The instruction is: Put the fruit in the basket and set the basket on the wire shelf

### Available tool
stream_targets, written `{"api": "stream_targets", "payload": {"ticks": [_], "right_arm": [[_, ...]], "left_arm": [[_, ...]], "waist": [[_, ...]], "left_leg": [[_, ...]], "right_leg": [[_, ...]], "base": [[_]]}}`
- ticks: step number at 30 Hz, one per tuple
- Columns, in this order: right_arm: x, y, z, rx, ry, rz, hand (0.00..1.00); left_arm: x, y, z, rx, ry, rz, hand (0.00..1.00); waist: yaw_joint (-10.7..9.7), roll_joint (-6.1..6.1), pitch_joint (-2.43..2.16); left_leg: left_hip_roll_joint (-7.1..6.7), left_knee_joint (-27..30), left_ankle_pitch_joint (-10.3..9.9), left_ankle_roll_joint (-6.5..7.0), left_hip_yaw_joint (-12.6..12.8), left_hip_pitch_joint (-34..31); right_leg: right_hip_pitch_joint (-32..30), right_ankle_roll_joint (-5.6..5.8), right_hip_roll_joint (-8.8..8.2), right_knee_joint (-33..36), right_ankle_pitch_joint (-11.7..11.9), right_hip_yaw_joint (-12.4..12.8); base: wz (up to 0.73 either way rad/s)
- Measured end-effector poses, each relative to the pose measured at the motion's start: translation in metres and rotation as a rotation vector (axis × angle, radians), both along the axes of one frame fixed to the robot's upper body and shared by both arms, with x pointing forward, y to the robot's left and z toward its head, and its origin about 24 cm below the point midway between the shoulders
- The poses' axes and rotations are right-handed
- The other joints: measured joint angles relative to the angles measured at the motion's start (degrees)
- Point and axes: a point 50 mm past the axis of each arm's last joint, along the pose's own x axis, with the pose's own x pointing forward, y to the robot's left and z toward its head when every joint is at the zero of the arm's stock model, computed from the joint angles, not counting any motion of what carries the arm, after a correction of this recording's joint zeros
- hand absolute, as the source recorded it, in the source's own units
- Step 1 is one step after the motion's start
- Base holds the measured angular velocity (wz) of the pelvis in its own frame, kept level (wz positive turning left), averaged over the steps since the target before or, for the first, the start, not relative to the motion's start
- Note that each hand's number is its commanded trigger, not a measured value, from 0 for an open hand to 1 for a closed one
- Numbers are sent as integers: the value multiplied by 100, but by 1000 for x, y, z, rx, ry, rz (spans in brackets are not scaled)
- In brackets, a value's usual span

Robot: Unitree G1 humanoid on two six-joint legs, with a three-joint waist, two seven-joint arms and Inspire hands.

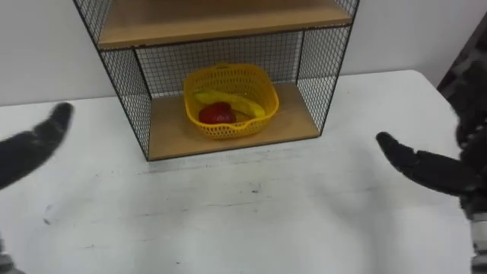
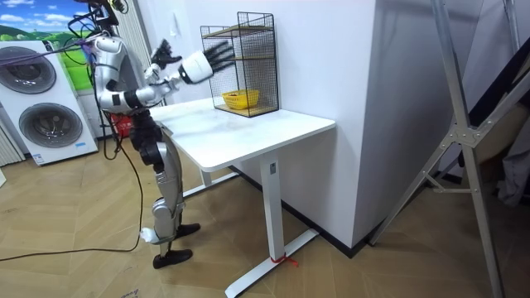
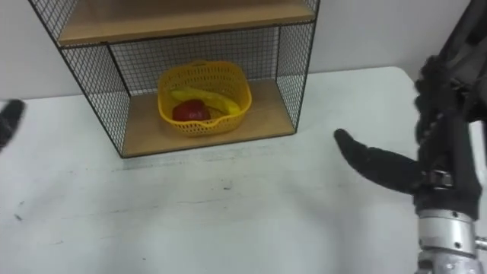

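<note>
A yellow basket (image 1: 230, 100) stands on the lower wooden board of the wire shelf (image 1: 304, 53). Inside it lie a red fruit (image 1: 217, 114) and a banana (image 1: 234, 103). My left hand (image 1: 42, 137) hovers over the white table at the far left, fingers straight, holding nothing. At the right my right hand (image 1: 426, 164) hangs above the table, fingers stretched toward the shelf, also empty. Both hands are well apart from the basket. In the room view I stand at the table's edge with both arms raised toward the shelf (image 2: 240, 62).
The white table (image 1: 251, 213) spreads in front of the shelf. An upper wooden board (image 1: 221, 19) sits above the basket. Washing machines (image 2: 41, 99) stand behind me on the room view's left.
</note>
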Motion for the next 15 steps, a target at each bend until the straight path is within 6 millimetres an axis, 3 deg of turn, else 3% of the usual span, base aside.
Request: {"api": "stream_targets", "payload": {"ticks": [4,5,6,9,12,15], "right_arm": [[-12,-32,44,-135,-203,-221,0],[-17,-39,58,-160,-282,-289,0],[-23,-46,71,-200,-345,-355,0],[-42,-65,98,-248,-486,-485,0],[-58,-92,108,-260,-542,-658,0],[-73,-119,116,-194,-586,-804,0]], "left_arm": [[-21,25,37,115,-189,220,0],[-32,32,50,154,-262,298,0],[-44,39,60,182,-328,375,0],[-70,52,77,217,-458,539,0],[-89,69,94,229,-567,663,0],[-100,100,100,126,-591,751,0]], "waist": [[27,-29,15],[7,-23,-7],[10,-56,19],[33,-63,-7],[39,-153,-4],[54,-116,-15]], "left_leg": [[-7,0,-10,-11,-42,-56],[-5,19,-11,-12,-48,-139],[-6,19,-11,-12,-72,-179],[-18,25,-13,-8,-109,-185],[-10,78,-25,-16,-152,-227],[-1,231,-75,-19,-160,-334]], "right_leg": [[-23,1,-6,-5,0,-111],[-96,1,-4,-4,-1,-127],[-137,1,-6,-1,-1,-137],[-138,1,-9,15,-1,-134],[-144,1,4,27,-1,-150],[-170,-3,20,23,-6,-143]], "base": [[9],[4],[0],[5],[8],[5]]}}
